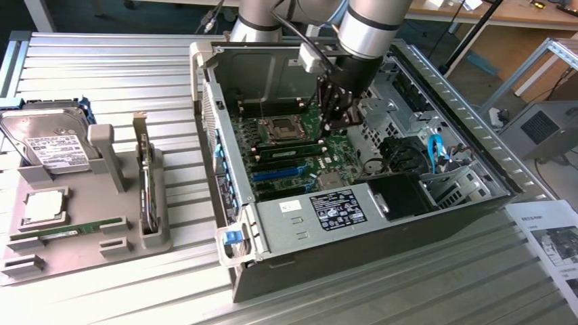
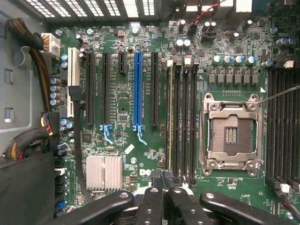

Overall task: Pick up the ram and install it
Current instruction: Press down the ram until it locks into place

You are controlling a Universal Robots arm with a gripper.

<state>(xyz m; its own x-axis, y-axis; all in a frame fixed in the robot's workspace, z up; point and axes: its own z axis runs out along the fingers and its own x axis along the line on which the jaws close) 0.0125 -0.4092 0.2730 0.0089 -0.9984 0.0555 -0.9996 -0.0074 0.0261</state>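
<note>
the tool (image 1: 332, 126) (image 2: 164, 182) hangs inside the open case (image 1: 257, 74), fingers pressed together with nothing seen between them. its tips are at one end of a ram (image 1: 291, 145) (image 2: 169, 117) that stands on edge in a slot beside the cpu socket (image 1: 280, 126) (image 2: 231, 133); whether they touch it i cannot tell. a second ram (image 1: 68, 230) lies flat in the grey tray (image 1: 81, 248) on the counter (image 1: 108, 68), at the exterior view's left, well apart from the case.
</note>
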